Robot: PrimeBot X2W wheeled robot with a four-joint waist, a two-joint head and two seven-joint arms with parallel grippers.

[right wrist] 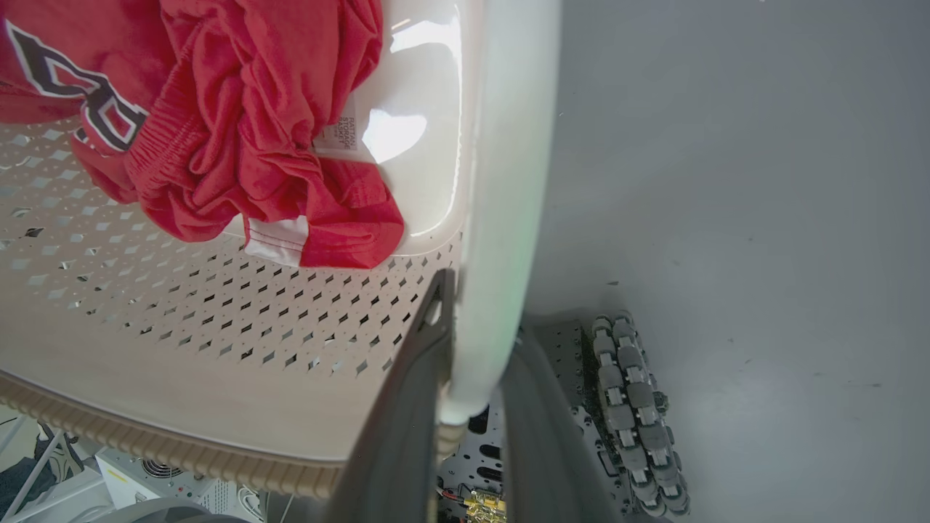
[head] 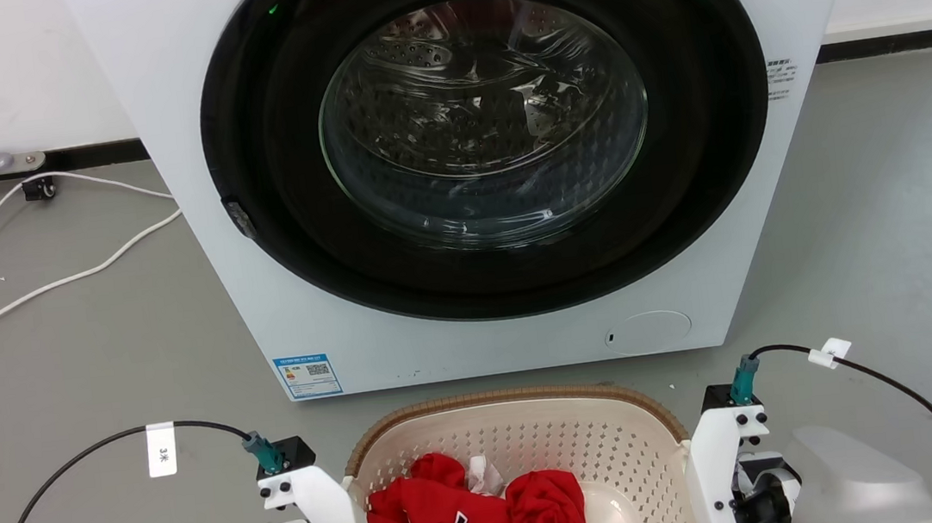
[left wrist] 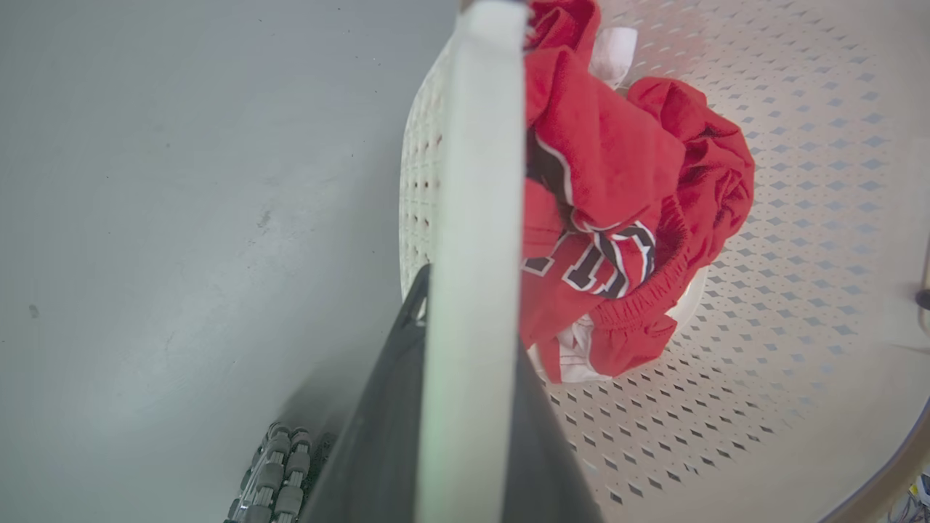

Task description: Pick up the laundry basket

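The cream laundry basket (head: 515, 398), with perforated walls and a brown woven-look rim, sits low in the head view in front of the washing machine. Crumpled red clothes (head: 475, 512) lie inside it. My left gripper (left wrist: 468, 319) is shut on the basket's white left handle (left wrist: 483, 145), one dark finger on each side. On the other side my right gripper (right wrist: 483, 312) clamps the white right handle (right wrist: 508, 145) the same way. In the head view both white wrists flank the basket, and the fingers are hidden below the frame. Whether the basket touches the floor I cannot tell.
A white front-loading washing machine (head: 489, 146) with its round dark door stands just beyond the basket. White cables (head: 44, 284) trail over the grey floor at the left. My base's roller wheels (left wrist: 280, 472) (right wrist: 632, 407) sit beneath each handle.
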